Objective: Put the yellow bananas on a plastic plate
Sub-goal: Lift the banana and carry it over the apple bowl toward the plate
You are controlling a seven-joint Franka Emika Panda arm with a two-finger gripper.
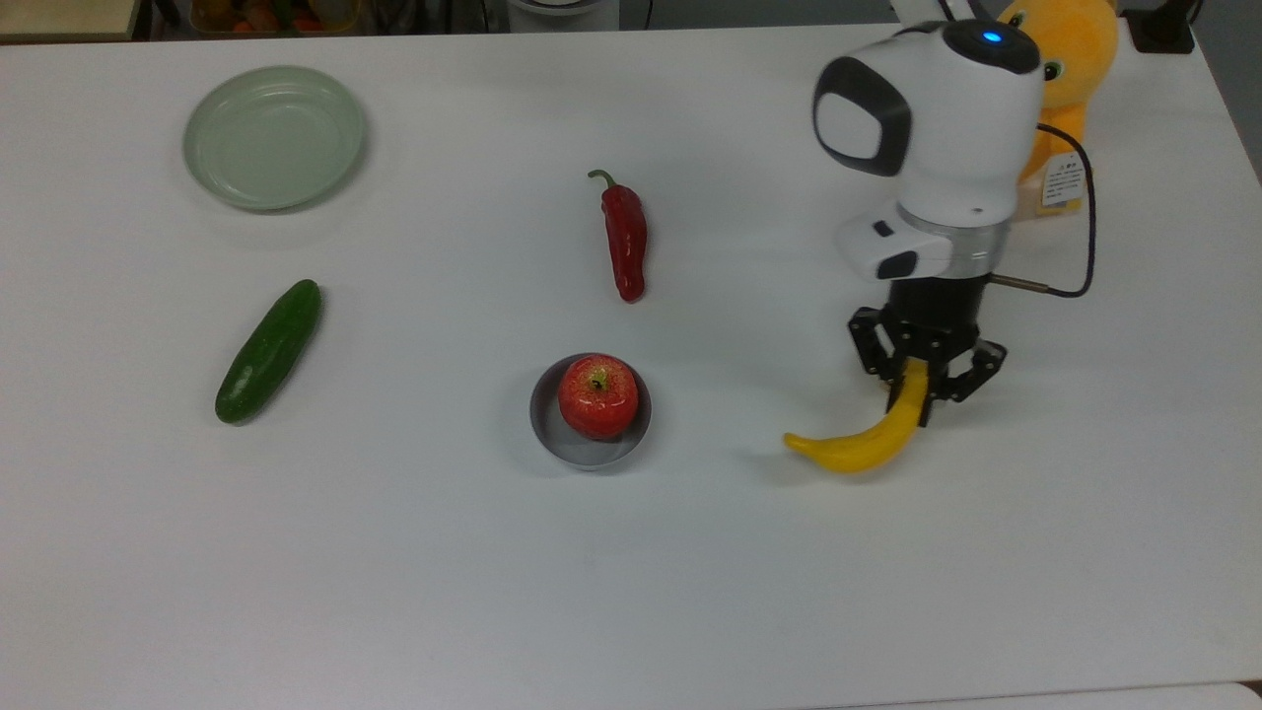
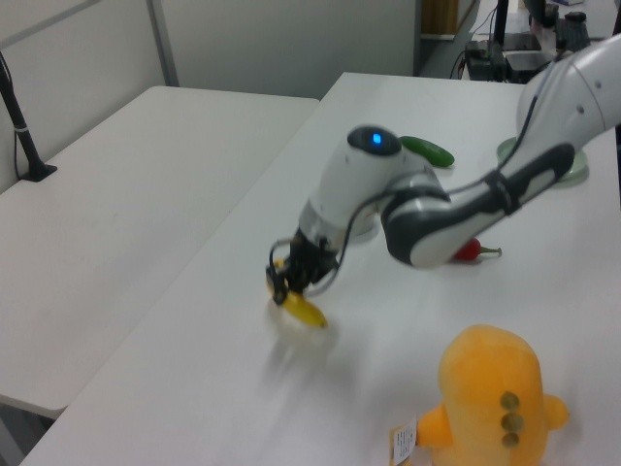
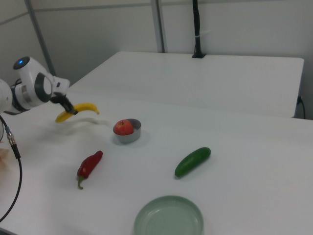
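Yellow is off the deck — the banana (image 1: 868, 441) hangs from the gripper (image 1: 924, 380), pinched around its middle with the jaws closed on it, so the narrow stem end trails down and toward the top view's left. In the right view the banana (image 3: 77, 110) sits clear above the surface (image 3: 234, 147) with its shadow beneath, which says it is lifted, not dragged. Holding it near the middle leaves fruit sticking out on both sides of the fingers — a sensible grip, where an end hold could let it swing.

Nearest neighbour is the red apple (image 1: 597, 395), sitting in the small grey dish (image 1: 590, 412), to the top view's left of the banana. Beyond that the red chilli (image 1: 625, 237), then the cucumber (image 1: 269, 351). And the target, the pale green plate (image 1: 273, 136), waits bare at the top view's far left, well apart from the gripper. The carry looks barely begun, with the apple and chilli lying roughly along the way. Behind the arm sits an orange plush toy (image 1: 1070, 39).
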